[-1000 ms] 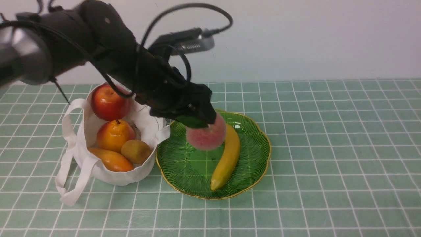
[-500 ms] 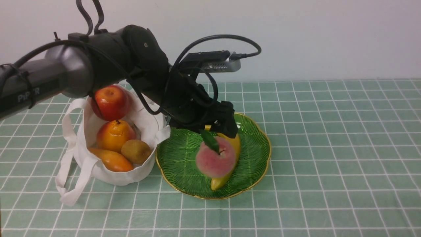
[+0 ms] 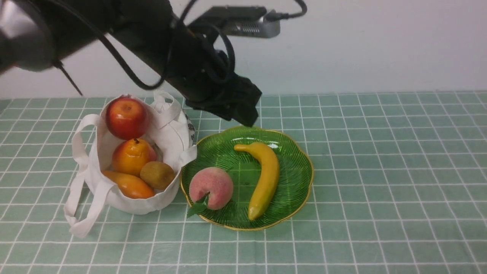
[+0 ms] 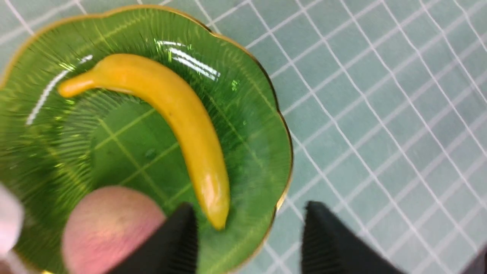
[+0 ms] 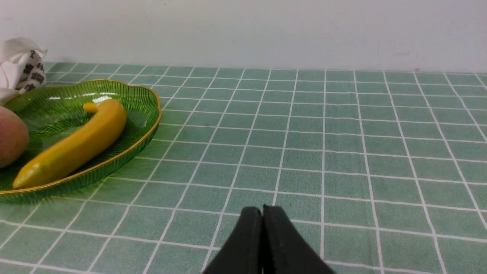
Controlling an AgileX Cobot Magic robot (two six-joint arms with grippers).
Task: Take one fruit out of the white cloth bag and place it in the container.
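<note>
The pink peach (image 3: 211,187) lies in the green glass plate (image 3: 296,167), at its left side with the leaf hanging over the rim; it also shows in the left wrist view (image 4: 110,224) and at the edge of the right wrist view (image 5: 11,141). My left gripper (image 3: 243,114) hangs above the plate's far rim, open and empty, its fingertips (image 4: 182,228) apart over the plate (image 4: 30,160). The white cloth bag (image 3: 167,140) stands left of the plate. My right gripper (image 5: 262,213) is shut low over the tablecloth, right of the plate (image 5: 144,99).
A yellow banana (image 3: 266,175) lies in the plate right of the peach. In the bag sit a red apple (image 3: 126,117), an orange pear-like fruit (image 3: 131,156), a brown kiwi (image 3: 157,175) and a mango (image 3: 129,185). Green checked cloth covers the table; a wall stands behind.
The left gripper let the peach go; the peach rolled to the plate's left side. The left arm rose and drew back toward the bag side, its fingers open.
</note>
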